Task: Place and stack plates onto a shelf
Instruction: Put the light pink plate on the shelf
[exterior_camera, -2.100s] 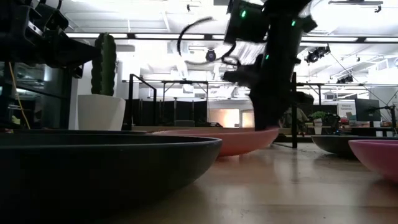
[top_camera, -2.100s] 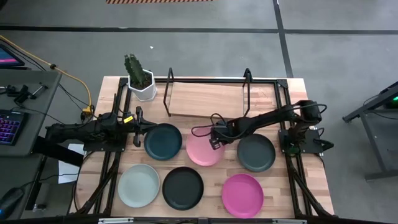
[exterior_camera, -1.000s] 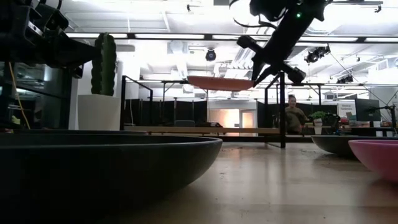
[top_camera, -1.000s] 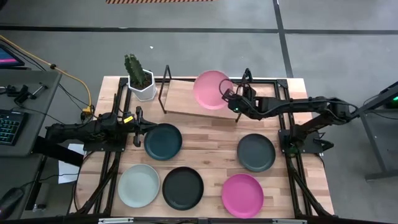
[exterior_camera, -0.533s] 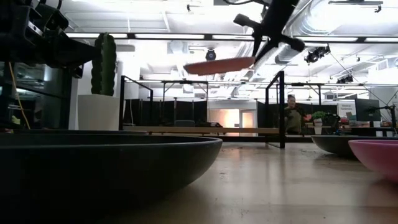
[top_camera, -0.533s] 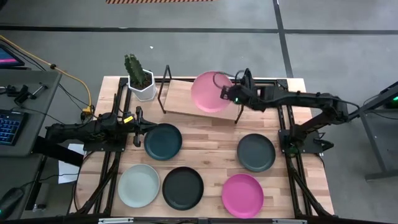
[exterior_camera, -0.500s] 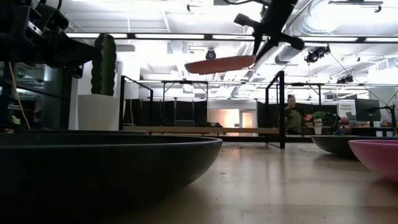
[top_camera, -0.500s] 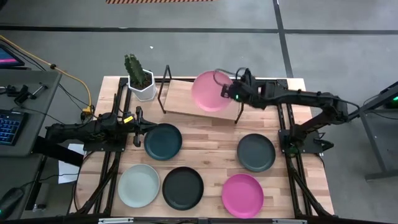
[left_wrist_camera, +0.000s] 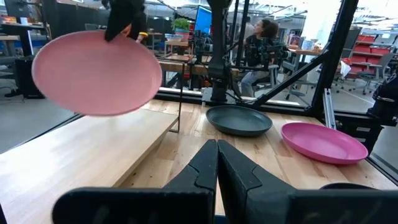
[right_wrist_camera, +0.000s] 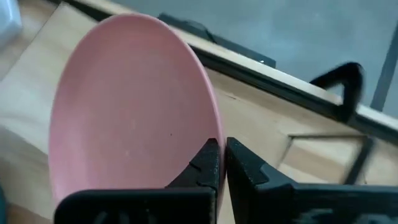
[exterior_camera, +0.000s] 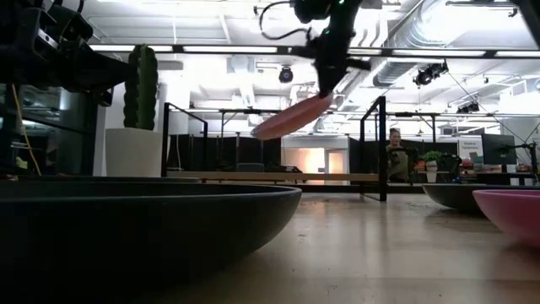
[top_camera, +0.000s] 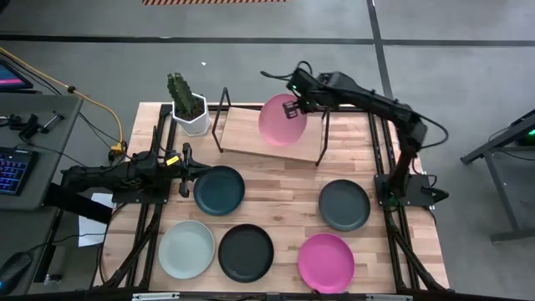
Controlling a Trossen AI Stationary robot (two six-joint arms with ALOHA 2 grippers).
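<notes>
My right gripper [top_camera: 293, 107] is shut on the light pink plate [top_camera: 281, 121], which hangs in the air over the right half of the shelf [top_camera: 251, 135]. The shelf is a light-wood board in a black wire frame at the table's far side. The pink plate also shows in the low view [exterior_camera: 291, 116] and in the left wrist view [left_wrist_camera: 96, 73]. My left gripper [top_camera: 185, 170] waits shut beside the left rim of the dark teal plate [top_camera: 220, 191]. The dark grey [top_camera: 343, 205], mint-white [top_camera: 186, 249], black [top_camera: 246, 252] and magenta [top_camera: 326, 262] plates lie flat on the table. My right gripper pinches the pink plate's rim [right_wrist_camera: 211, 134] between its two fingers, at the plate's far right edge, reaching in from the table's far right side. The plate is lifted clear of the shelf and tilted, and its free edge [exterior_camera: 261, 131] dips toward the table's left.
A cactus in a white pot [top_camera: 189, 106] stands at the far left corner beside the shelf. The shelf's black upright ends [top_camera: 224, 117] [top_camera: 324, 130] rise on either side of the held plate. A seated person [exterior_camera: 395, 152] shows in the room beyond the table.
My right gripper has carried the pink plate up from the table and over the shelf. It then swung toward the far edge and left, round the plate's rim. The plate has gone from level to steeply tilted, left edge down. The left arm has kept still.
</notes>
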